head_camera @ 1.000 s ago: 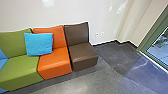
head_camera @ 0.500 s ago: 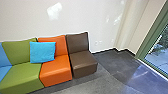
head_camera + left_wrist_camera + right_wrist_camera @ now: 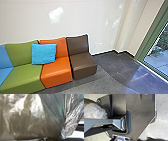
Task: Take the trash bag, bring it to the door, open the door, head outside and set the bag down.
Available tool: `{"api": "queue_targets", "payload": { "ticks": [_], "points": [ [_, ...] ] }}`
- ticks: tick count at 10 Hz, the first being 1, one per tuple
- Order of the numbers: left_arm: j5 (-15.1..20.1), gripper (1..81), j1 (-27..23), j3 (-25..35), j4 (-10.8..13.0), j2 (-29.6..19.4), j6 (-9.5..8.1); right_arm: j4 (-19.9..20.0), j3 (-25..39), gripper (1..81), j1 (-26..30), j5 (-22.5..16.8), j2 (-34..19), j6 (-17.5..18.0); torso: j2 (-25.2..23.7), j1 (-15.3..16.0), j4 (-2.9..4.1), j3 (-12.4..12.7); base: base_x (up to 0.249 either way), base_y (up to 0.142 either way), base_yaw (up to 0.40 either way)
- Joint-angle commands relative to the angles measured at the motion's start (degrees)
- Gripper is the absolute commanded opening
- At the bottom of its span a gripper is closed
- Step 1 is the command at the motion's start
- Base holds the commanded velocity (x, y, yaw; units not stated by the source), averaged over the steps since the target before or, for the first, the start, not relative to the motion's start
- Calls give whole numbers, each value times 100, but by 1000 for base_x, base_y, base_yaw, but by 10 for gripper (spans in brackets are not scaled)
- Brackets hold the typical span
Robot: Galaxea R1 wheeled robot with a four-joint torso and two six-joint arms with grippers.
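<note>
Wide flat plate (image 3: pixel 140 119): dark grey-brown, pale-edged, one corner cut obliquely.
Jointed bar (image 3: pixel 102 121): smooth blue-grey, ending in a pale curved rim (image 3: pixel 123 124).
Raised fitting (image 3: pixel 128 121): dark blue-grey, elongated, round-ended.
Angular housing (image 3: pixel 105 102): dark grey, bearing a small round fitting (image 3: pixel 98 101), possibly a screw.

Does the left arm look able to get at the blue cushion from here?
Probably not: the cushion leans against the back of the sofa, seemingly out of reach, and the bag, very close in the left wrist view, would likely be in the way.
</note>
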Motion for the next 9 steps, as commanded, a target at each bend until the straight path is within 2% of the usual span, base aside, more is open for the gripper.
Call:
{"api": "queue_targets", "payload": {
  "ticks": [1, 2, 3, 4, 8, 9],
  "points": [
    [412, 10, -117, -330, -7, 177, 40, -28, -205, 811, 30, -329, 150, -89, 553, -356, 0, 0, 0, 0, 0],
    [386, 10, -117, -409, 2, 247, 40, -64, -232, 811, 12, -329, 211, -89, 768, -494, 0, 455, 0, 0, 0],
    [386, 10, -117, -409, 10, 265, 40, -72, -258, 811, -6, -320, 247, -89, 927, -594, 0, 583, 0, 0, 0],
    [377, 10, -117, -409, 11, 282, 40, -81, -284, 811, -6, -320, 290, -89, 503, -321, 0, 659, 0, 0, 0],
    [377, 10, -117, -418, 11, 318, 40, -116, -425, 811, -32, -320, 396, -89, 678, -437, 0, 1313, 0, 0, 0],
    [377, 10, -134, -418, 19, 335, 40, -125, -451, 811, -32, -329, 414, -89, 678, -441, 0, 955, 0, 0, 0]
  ]
}}
